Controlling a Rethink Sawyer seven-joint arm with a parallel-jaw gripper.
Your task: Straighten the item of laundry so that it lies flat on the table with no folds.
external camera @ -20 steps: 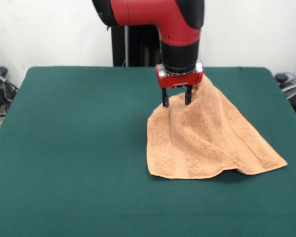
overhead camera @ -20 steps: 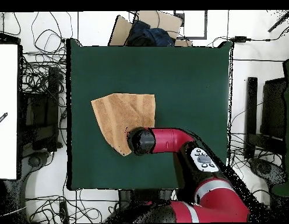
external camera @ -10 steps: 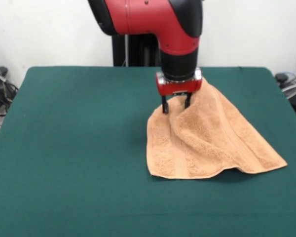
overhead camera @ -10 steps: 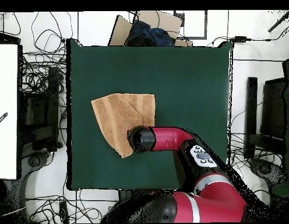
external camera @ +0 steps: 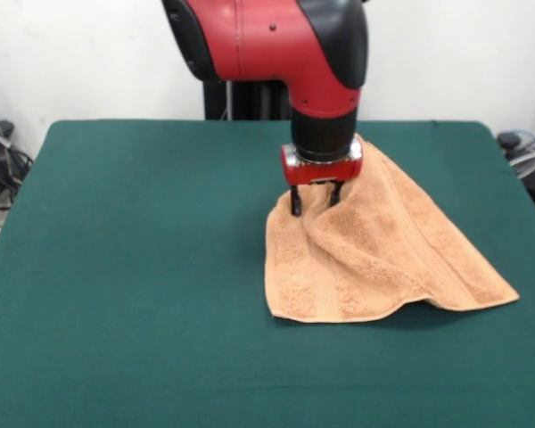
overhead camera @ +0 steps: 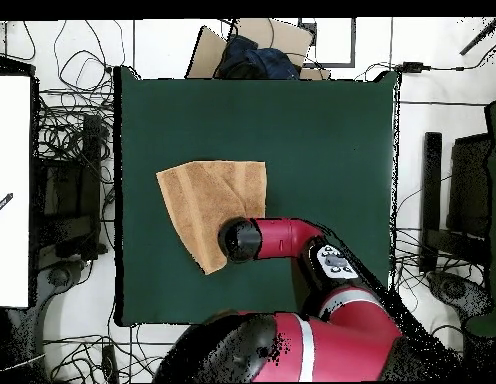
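The peach-tan towel [external camera: 383, 259] lies rumpled on the right half of the green table [external camera: 143, 267], with folds and ridges running across it and a border band along its near edge. My gripper [external camera: 316, 198] points straight down over the towel's far left part. Its fingers [external camera: 296, 203] stand apart and dip into the cloth, with a raised ridge of towel between them. In the overhead view the towel [overhead camera: 207, 195] is a folded, roughly triangular shape on the table [overhead camera: 322, 130], and the arm's wrist [overhead camera: 242, 240] covers the gripper. The grey tag does not show.
Cables and dark equipment lie on the floor around the table [overhead camera: 72, 200]. A cardboard box with dark cloth [overhead camera: 254, 52] sits past the table's far edge in the overhead view. A white board [overhead camera: 12, 190] stands at the left.
The gripper has come down a little onto the towel. The cloth between the fingers has bunched up more. The towel's outline is the same.
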